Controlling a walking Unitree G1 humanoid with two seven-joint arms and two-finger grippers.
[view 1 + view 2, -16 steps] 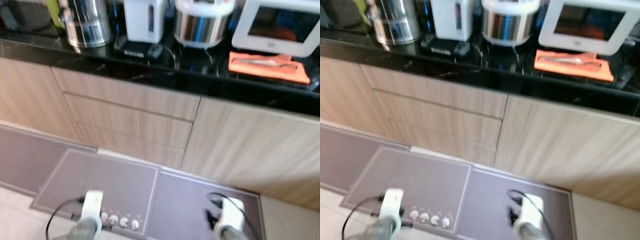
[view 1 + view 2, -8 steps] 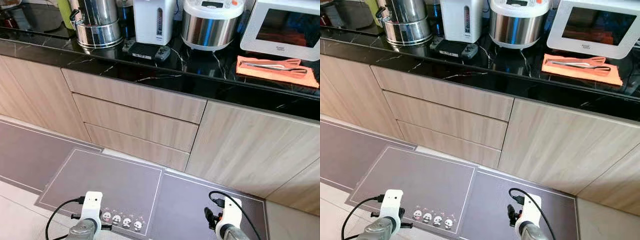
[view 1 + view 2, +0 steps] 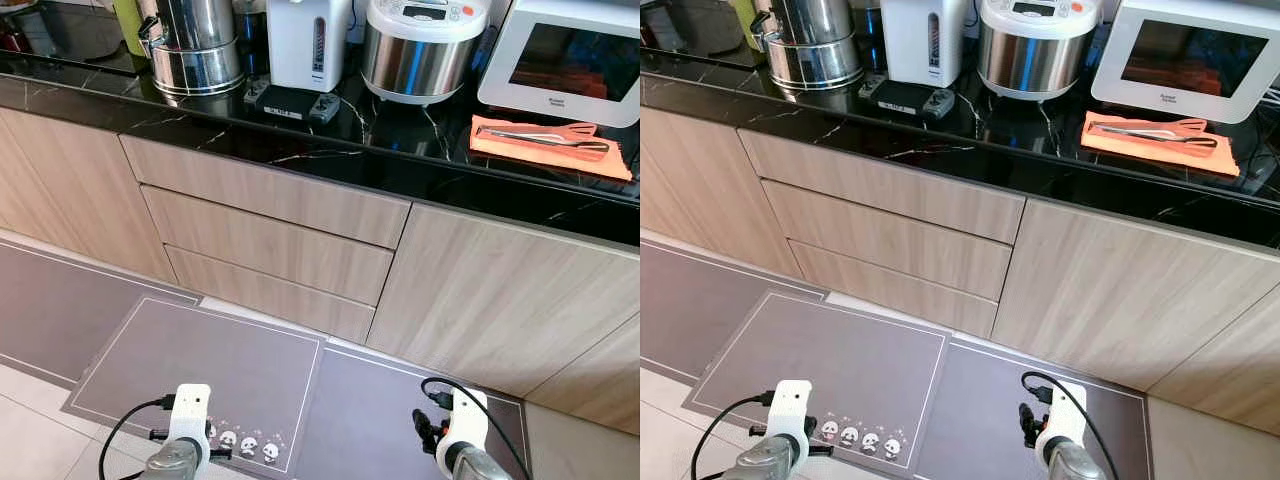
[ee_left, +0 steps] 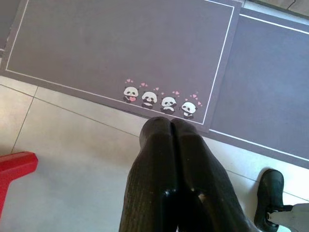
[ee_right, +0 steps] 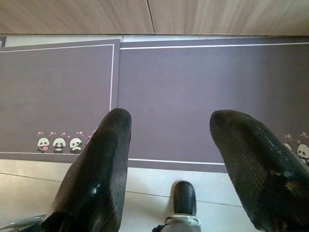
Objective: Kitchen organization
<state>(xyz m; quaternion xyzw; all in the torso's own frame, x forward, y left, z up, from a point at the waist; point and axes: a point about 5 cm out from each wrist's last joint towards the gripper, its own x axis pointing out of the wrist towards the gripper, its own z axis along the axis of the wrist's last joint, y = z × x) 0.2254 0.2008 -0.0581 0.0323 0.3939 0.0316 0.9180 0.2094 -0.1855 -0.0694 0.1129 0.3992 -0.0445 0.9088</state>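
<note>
A black stone counter (image 3: 330,152) runs across the view ahead of me. On it stand a steel urn (image 3: 192,45), a white water boiler (image 3: 305,40), a rice cooker (image 3: 422,45) and a white oven (image 3: 570,60). Metal tongs (image 3: 545,137) lie on an orange cloth (image 3: 552,150) in front of the oven. A small black device (image 3: 292,100) lies before the boiler. Both arms hang low over the floor, far below the counter. My left gripper (image 4: 171,126) is shut and holds nothing. My right gripper (image 5: 169,126) is open, with only the mat seen between its fingers.
Three wood drawers (image 3: 270,245) sit under the counter, with a cabinet door (image 3: 490,300) to their right. Grey floor mats (image 3: 200,360) with a row of pandas (image 4: 159,101) cover the tiles by my feet. A red object (image 4: 14,166) lies on the tiles.
The picture was blurred and has steadied, so the camera moved and settled slightly. Both arms hang as before, and nothing on the counter has moved.
</note>
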